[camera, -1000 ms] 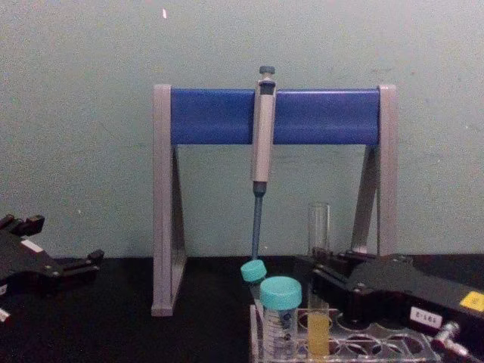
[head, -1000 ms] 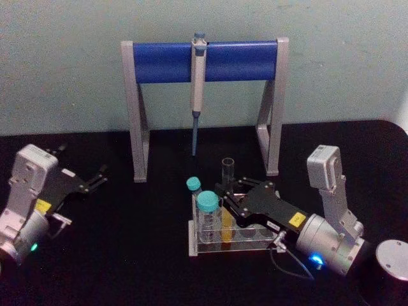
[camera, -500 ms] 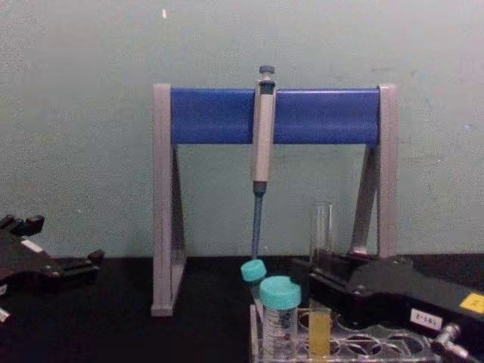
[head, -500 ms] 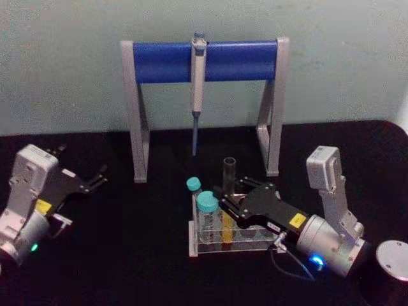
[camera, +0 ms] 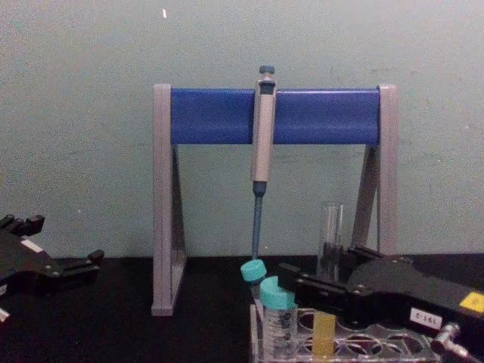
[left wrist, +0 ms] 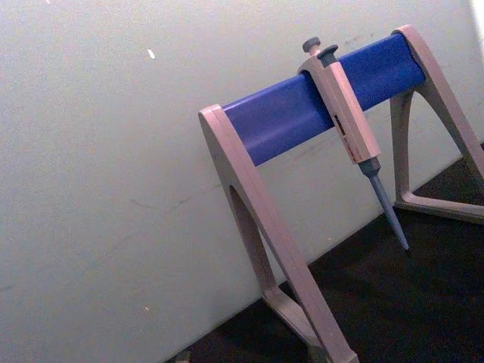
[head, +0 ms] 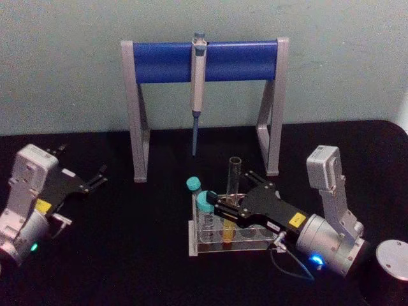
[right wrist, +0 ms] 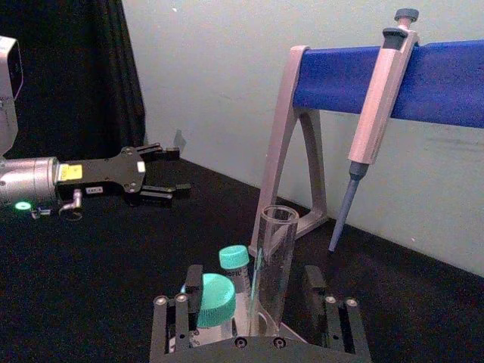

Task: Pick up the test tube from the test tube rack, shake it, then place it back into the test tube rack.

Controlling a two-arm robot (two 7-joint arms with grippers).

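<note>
Stand: grey legs, blue crossbar, upper centre of the head view, against the wall. One pipette hangs from the bar, tip down, clear of the table.

Table: black, lower half of the head view.

Right arm: mine, entering from the lower right of the head view. Right gripper is at the rack, my two fingers standing either side of the tube with a gap on each side in the right wrist view; opening to let go, by my reading.

Left arm: parked at the left edge of the head view. Left gripper rests near the table, fingers parted, holding nothing.

Rack: clear plastic, lower centre of the head view, just in front of my right gripper.

Tube: tall clear glass, upright between my fingers, its foot with the yellow liquid in the rack in the chest view. Its open mouth rises above my fingers.

Capped tubes: two, teal tops, at the rack's left end, close beside my left finger.

Step in hand: the set-down, at the point of the release.

Next move, as I judge it: finish opening, then back away from the glass, leaving the tube in the rack, without nudging the capped tubes.
</note>
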